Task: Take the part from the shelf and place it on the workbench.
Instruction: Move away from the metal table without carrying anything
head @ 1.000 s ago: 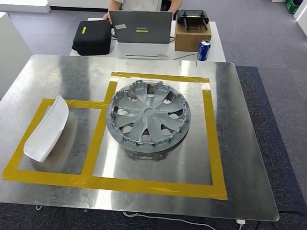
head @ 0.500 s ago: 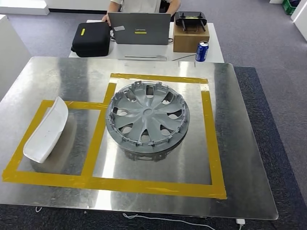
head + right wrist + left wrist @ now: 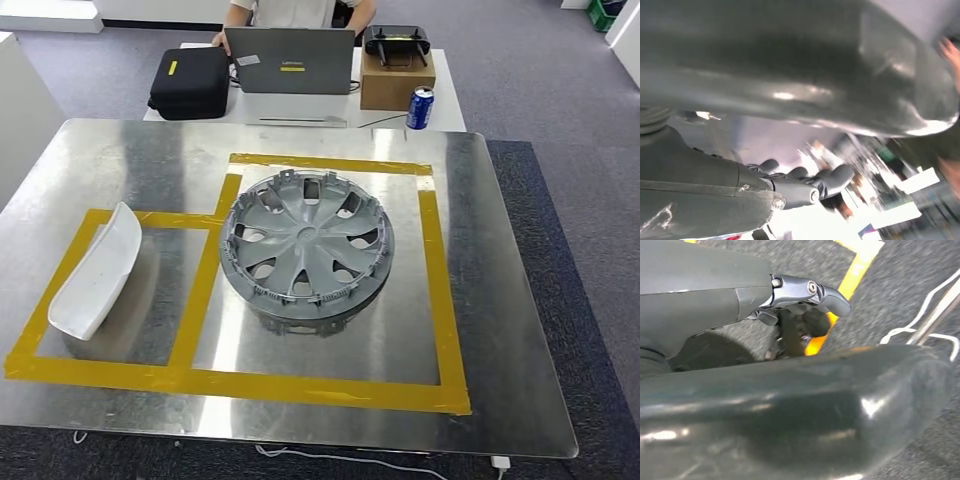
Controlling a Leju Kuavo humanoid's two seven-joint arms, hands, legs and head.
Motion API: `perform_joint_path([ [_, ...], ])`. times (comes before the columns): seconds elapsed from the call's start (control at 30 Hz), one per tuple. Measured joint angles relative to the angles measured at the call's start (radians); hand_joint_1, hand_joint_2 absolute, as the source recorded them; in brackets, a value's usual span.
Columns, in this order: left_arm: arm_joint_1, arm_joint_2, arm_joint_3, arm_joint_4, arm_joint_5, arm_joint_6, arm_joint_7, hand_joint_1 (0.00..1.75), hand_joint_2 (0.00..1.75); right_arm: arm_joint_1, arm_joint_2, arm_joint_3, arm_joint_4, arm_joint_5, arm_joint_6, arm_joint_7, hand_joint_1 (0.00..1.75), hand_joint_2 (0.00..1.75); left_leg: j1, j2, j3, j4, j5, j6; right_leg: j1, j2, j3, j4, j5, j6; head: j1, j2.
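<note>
**Wheel cover lies on the workbench**

The grey plastic spoked wheel cover (image 3: 308,248) lies flat on the shiny metal workbench (image 3: 498,330), inside the larger yellow tape rectangle (image 3: 438,270). A white curved plastic shell (image 3: 96,272) rests in the smaller taped box beside it. The left hand (image 3: 806,305) and right hand (image 3: 806,182) grasp nothing, fingers extended loosely.

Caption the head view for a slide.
Grey wheel cover and white part lie in separate yellow-taped zones on the metal workbench.
</note>
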Motion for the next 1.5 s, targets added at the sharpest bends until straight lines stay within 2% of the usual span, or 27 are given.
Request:
perform_joint_path([
  [0.03, -0.004, 0.004, 0.002, 0.000, -0.004, 0.005, 0.000, 0.00, 0.00, -0.004, 0.002, 0.000, 0.061, 0.008, 0.000, -0.004, 0.00, 0.00, 0.001, 0.000, 0.000, 0.000, 0.000, 0.000, 0.001, 0.000, 0.000, 0.000, 0.000, 0.000, 0.000, 0.000],
  [0.1, -0.015, 0.013, 0.009, 0.001, -0.024, 0.017, -0.002, 0.00, 0.00, -0.022, 0.001, 0.003, 0.328, 0.102, 0.061, 0.019, 0.00, 0.00, 0.003, 0.001, 0.000, -0.001, 0.001, -0.002, 0.003, 0.001, 0.001, 0.001, 0.000, -0.002, 0.000, 0.000],
  [0.17, -0.020, 0.020, 0.013, 0.002, -0.049, 0.021, -0.001, 0.00, 0.00, -0.038, -0.017, 0.013, 0.624, 0.246, 0.242, 0.088, 0.00, 0.00, 0.005, 0.001, 0.000, -0.001, 0.002, -0.004, 0.004, 0.002, 0.001, 0.001, 0.001, -0.003, 0.001, 0.000],
  [0.23, -0.020, 0.028, 0.013, 0.003, -0.063, 0.017, 0.006, 0.00, 0.00, -0.047, -0.040, 0.028, 0.804, 0.330, 0.493, 0.137, 0.00, 0.00, 0.004, 0.001, 0.000, 0.000, 0.002, -0.003, 0.003, 0.001, 0.001, 0.001, 0.001, -0.003, 0.000, 0.000],
  [0.3, -0.022, 0.039, 0.013, 0.003, -0.070, 0.017, 0.021, 0.00, 0.00, -0.056, -0.055, 0.040, 0.939, 0.358, 0.652, 0.138, 0.00, 0.00, 0.001, 0.001, -0.001, 0.003, 0.000, 0.002, -0.001, 0.001, 0.001, -0.001, 0.002, 0.000, -0.001, 0.000],
  [0.33, -0.022, 0.044, 0.013, 0.003, -0.073, 0.021, 0.034, 0.00, 0.00, -0.062, -0.061, 0.043, 0.992, 0.355, 0.654, 0.129, 0.00, 0.00, -0.001, 0.001, -0.001, 0.004, -0.001, 0.005, -0.003, 0.000, 0.001, -0.001, 0.003, 0.003, -0.001, 0.000],
  [0.43, -0.022, 0.052, 0.009, 0.004, -0.093, 0.033, 0.087, 0.00, 0.00, -0.080, -0.072, 0.046, 1.113, 0.355, 0.481, 0.092, 0.00, 0.00, -0.002, 0.001, -0.001, -0.003, 0.013, 0.015, -0.007, 0.000, 0.002, -0.005, 0.011, 0.013, -0.001, 0.000],
  [0.47, -0.023, 0.054, 0.004, 0.004, -0.115, 0.044, 0.108, 0.00, 0.00, -0.085, -0.075, 0.053, 1.145, 0.382, 0.424, 0.085, 0.00, 0.00, 0.000, 0.003, 0.000, -0.009, 0.022, 0.019, -0.007, -0.001, -0.002, 0.002, 0.002, 0.016, 0.000, 0.000],
  [0.53, -0.023, 0.055, -0.023, 0.004, -0.183, 0.076, 0.148, 0.00, 0.00, -0.090, -0.085, 0.086, 1.193, 0.474, 0.350, 0.079, 0.00, 0.00, 0.004, 0.007, -0.001, -0.020, 0.035, 0.026, -0.006, -0.006, -0.027, 0.070, -0.056, 0.019, 0.005, 0.000],
  [0.6, -0.019, 0.057, -0.057, 0.004, -0.229, 0.097, 0.178, 0.00, 0.00, -0.094, -0.097, 0.139, 1.234, 0.554, 0.284, 0.071, 0.00, 0.00, 0.002, 0.013, -0.008, -0.020, 0.040, 0.030, -0.005, -0.008, -0.071, 0.208, -0.137, 0.021, 0.009, 0.000],
  [0.63, -0.017, 0.057, -0.068, 0.004, -0.233, 0.100, 0.187, 0.00, 0.00, -0.097, -0.101, 0.160, 1.250, 0.569, 0.252, 0.066, 0.00, 0.00, 0.001, 0.015, -0.011, -0.020, 0.043, 0.029, -0.005, -0.009, -0.085, 0.264, -0.162, 0.023, 0.009, 0.000],
  [0.67, -0.016, 0.057, -0.073, 0.004, -0.232, 0.101, 0.194, 0.00, 0.00, -0.101, -0.105, 0.175, 1.263, 0.572, 0.222, 0.062, 0.00, 0.00, 0.000, 0.017, -0.015, -0.020, 0.045, 0.028, -0.005, -0.009, -0.082, 0.285, -0.167, 0.024, 0.009, 0.000],
  [0.7, -0.016, 0.058, -0.078, 0.004, -0.232, 0.103, 0.200, 0.00, 0.00, -0.104, -0.108, 0.185, 1.275, 0.569, 0.198, 0.060, 0.00, 0.00, 0.001, 0.016, -0.018, -0.019, 0.048, 0.025, -0.006, -0.010, -0.058, 0.263, -0.154, 0.024, 0.009, 0.000],
  [0.77, -0.016, 0.058, -0.088, 0.004, -0.232, 0.105, 0.205, 0.00, 0.00, -0.110, -0.116, 0.200, 1.292, 0.567, 0.177, 0.059, 0.00, 0.00, 0.004, 0.014, -0.024, -0.014, 0.052, 0.017, -0.008, -0.011, 0.037, 0.121, -0.111, 0.026, 0.010, 0.000],
  [0.83, -0.015, 0.060, -0.095, 0.004, -0.232, 0.106, 0.206, 0.00, 0.00, -0.115, -0.120, 0.212, 1.304, 0.566, 0.172, 0.059, 0.00, 0.00, 0.002, 0.013, -0.030, -0.008, 0.055, 0.004, -0.008, -0.006, 0.100, 0.019, -0.088, 0.016, 0.010, 0.000],
  [0.97, -0.016, 0.064, -0.098, 0.004, -0.229, 0.115, 0.220, 0.00, 0.00, -0.123, -0.124, 0.228, 1.326, 0.585, 0.159, 0.086, 0.00, 0.00, 0.002, 0.011, -0.044, 0.002, 0.059, -0.022, -0.005, -0.001, 0.083, 0.010, -0.079, -0.022, 0.007, 0.000],
  [1.0, -0.016, 0.065, -0.099, 0.004, -0.231, 0.120, 0.228, 0.00, 0.00, -0.124, -0.124, 0.238, 1.332, 0.609, 0.163, 0.109, 0.00, 0.00, 0.003, 0.012, -0.055, 0.022, 0.037, -0.026, -0.005, -0.003, 0.075, 0.009, -0.072, -0.032, 0.005, 0.000],
  [1.07, -0.016, 0.066, -0.102, 0.004, -0.240, 0.129, 0.241, 0.00, 0.00, -0.124, -0.122, 0.268, 1.345, 0.658, 0.185, 0.156, 0.00, 0.00, 0.003, 0.013, -0.098, 0.122, -0.047, -0.031, -0.004, -0.007, 0.055, 0.008, -0.054, -0.047, -0.002, 0.000],
  [1.13, -0.017, 0.066, -0.106, 0.004, -0.244, 0.132, 0.245, 0.00, 0.00, -0.125, -0.117, 0.287, 1.357, 0.661, 0.210, 0.185, 0.00, 0.00, 0.002, 0.013, -0.139, 0.250, -0.120, -0.033, -0.001, -0.009, 0.029, 0.009, -0.037, -0.051, -0.005, 0.000],
  [1.17, -0.017, 0.067, -0.108, 0.005, -0.246, 0.133, 0.245, 0.00, 0.00, -0.126, -0.114, 0.291, 1.361, 0.654, 0.222, 0.196, 0.00, 0.00, 0.002, 0.013, -0.143, 0.283, -0.128, -0.032, 0.001, -0.010, 0.017, 0.009, -0.028, -0.050, -0.005, 0.000],
  [1.2, -0.017, 0.069, -0.110, 0.005, -0.247, 0.135, 0.242, 0.00, 0.00, -0.126, -0.110, 0.293, 1.365, 0.653, 0.236, 0.209, 0.00, 0.00, 0.002, 0.013, -0.129, 0.282, -0.115, -0.030, 0.002, -0.010, 0.006, 0.009, -0.019, -0.049, -0.005, 0.000],
  [1.23, -0.018, 0.071, -0.113, 0.005, -0.250, 0.138, 0.237, 0.00, 0.00, -0.126, -0.108, 0.298, 1.369, 0.663, 0.253, 0.223, 0.00, 0.00, 0.001, 0.013, -0.095, 0.243, -0.088, -0.027, 0.002, -0.010, -0.005, 0.009, -0.009, -0.046, -0.006, 0.000],
  [1.3, -0.021, 0.075, -0.120, 0.005, -0.261, 0.145, 0.225, 0.00, 0.00, -0.126, -0.106, 0.320, 1.375, 0.695, 0.292, 0.257, 0.00, 0.00, 0.001, 0.013, 0.007, 0.101, -0.043, -0.023, 0.004, -0.010, -0.022, 0.011, 0.009, -0.039, -0.007, 0.000],
  [1.37, -0.027, 0.078, -0.132, 0.005, -0.284, 0.152, 0.218, 0.00, 0.00, -0.124, -0.106, 0.360, 1.378, 0.704, 0.315, 0.288, 0.00, 0.00, -0.001, 0.012, 0.074, -0.006, -0.039, -0.015, 0.007, -0.010, -0.032, 0.012, 0.028, -0.028, -0.007, 0.000],
  [1.43, -0.028, 0.080, -0.146, 0.005, -0.303, 0.161, 0.221, 0.00, 0.00, -0.123, -0.106, 0.391, 1.381, 0.682, 0.326, 0.302, 0.00, 0.00, -0.005, 0.012, 0.076, -0.028, -0.037, -0.002, 0.006, -0.010, -0.035, 0.004, 0.050, -0.015, -0.006, 0.000],
  [1.47, -0.027, 0.080, -0.150, 0.005, -0.306, 0.168, 0.227, 0.00, 0.00, -0.122, -0.106, 0.398, 1.382, 0.666, 0.332, 0.307, 0.00, 0.00, -0.006, 0.014, 0.068, -0.027, -0.028, 0.007, 0.004, -0.010, -0.037, 0.003, 0.051, -0.009, -0.005, 0.000],
  [1.5, -0.026, 0.081, -0.153, 0.005, -0.307, 0.174, 0.238, 0.00, 0.00, -0.121, -0.105, 0.400, 1.383, 0.650, 0.337, 0.309, 0.00, 0.00, -0.006, 0.016, 0.059, -0.027, -0.018, 0.017, 0.002, -0.010, -0.044, 0.013, 0.035, -0.004, -0.003, 0.000],
])
